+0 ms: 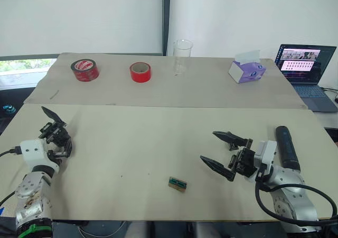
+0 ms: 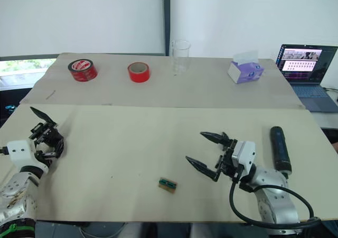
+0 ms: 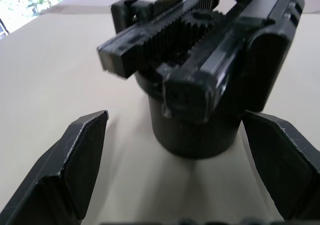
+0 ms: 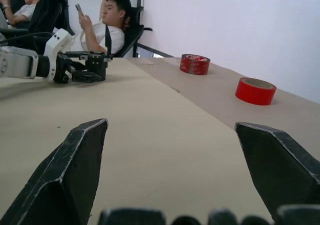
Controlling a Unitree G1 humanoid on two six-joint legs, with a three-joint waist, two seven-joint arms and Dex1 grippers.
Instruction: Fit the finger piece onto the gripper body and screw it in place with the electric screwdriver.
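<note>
Left gripper [image 1: 53, 137] sits spread around the small black blocky gripper body [image 3: 200, 80] at the beige desk's [image 1: 132, 143] left edge, seemingly not clamping, while the right gripper [image 1: 222, 150] gapes empty beside the long black cylindrical electric screwdriver [image 1: 286, 147] near the right edge.

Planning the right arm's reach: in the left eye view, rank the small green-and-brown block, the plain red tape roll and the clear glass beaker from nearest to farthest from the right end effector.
From the right end effector:
1. Small green-and-brown block, near table edge, to its left.
2. Plain red tape roll, far board, left of centre.
3. Clear glass beaker, far board, back edge.
</note>
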